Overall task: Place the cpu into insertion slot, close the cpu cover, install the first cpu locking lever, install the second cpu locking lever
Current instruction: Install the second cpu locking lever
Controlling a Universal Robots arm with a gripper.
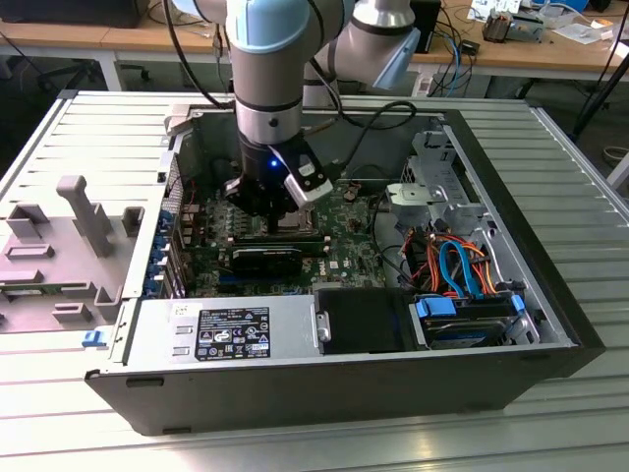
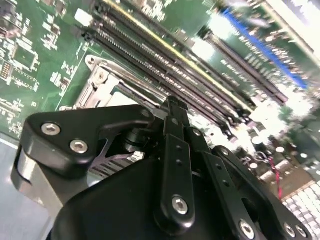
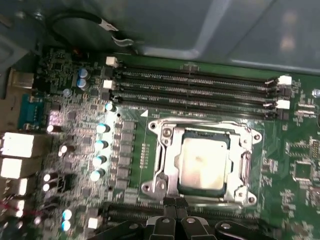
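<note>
In the first wrist view the cpu (image 3: 202, 162), a dull silver square, lies flat in the insertion slot (image 3: 153, 187) on the green board. The cpu cover (image 3: 246, 165), a silvery frame, lies down around it, and the chip shows through its window. My gripper (image 3: 175, 202) sits at the slot's near edge, fingers together, with nothing visible between them. The second wrist view has the gripper (image 2: 172, 103) with its black linkages over a corner of the slot (image 2: 102, 82). In the exterior view the gripper (image 1: 278, 218) reaches down into the open computer case onto the board.
Long black memory slots (image 3: 200, 85) run beside the socket. Inside the case (image 1: 550, 324) are a long black block (image 1: 270, 261), a silver power supply (image 1: 226, 329), and a drive bay with orange and blue cables (image 1: 457, 270). A grey fixture (image 1: 79, 226) stands outside on the exterior view's left.
</note>
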